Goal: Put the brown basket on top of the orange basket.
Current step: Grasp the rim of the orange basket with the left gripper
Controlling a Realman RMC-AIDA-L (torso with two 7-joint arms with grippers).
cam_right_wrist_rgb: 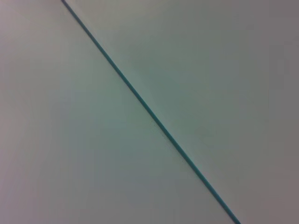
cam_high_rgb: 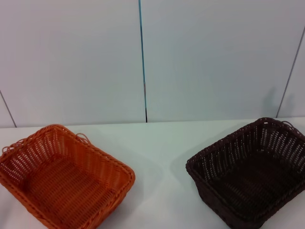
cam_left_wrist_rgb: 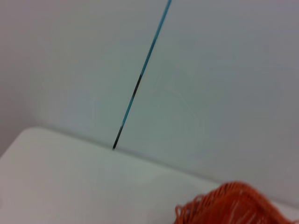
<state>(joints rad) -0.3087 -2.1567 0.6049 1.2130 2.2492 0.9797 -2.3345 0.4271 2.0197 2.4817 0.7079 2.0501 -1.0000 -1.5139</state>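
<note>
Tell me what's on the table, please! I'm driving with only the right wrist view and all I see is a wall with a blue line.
Observer: In the head view, the brown basket sits on the white table, on the robot's right side.
Operator: Is the orange one there too?
Observer: Yes, the orange basket is on the robot's left side, apart from the brown one with bare table between them.
Operator: Is anything inside them?
Observer: Both look empty, and both sit upright with open tops.
Operator: Where are my grippers?
Observer: Neither gripper shows in any view; the left wrist view only catches a bit of the orange basket's rim.
</note>
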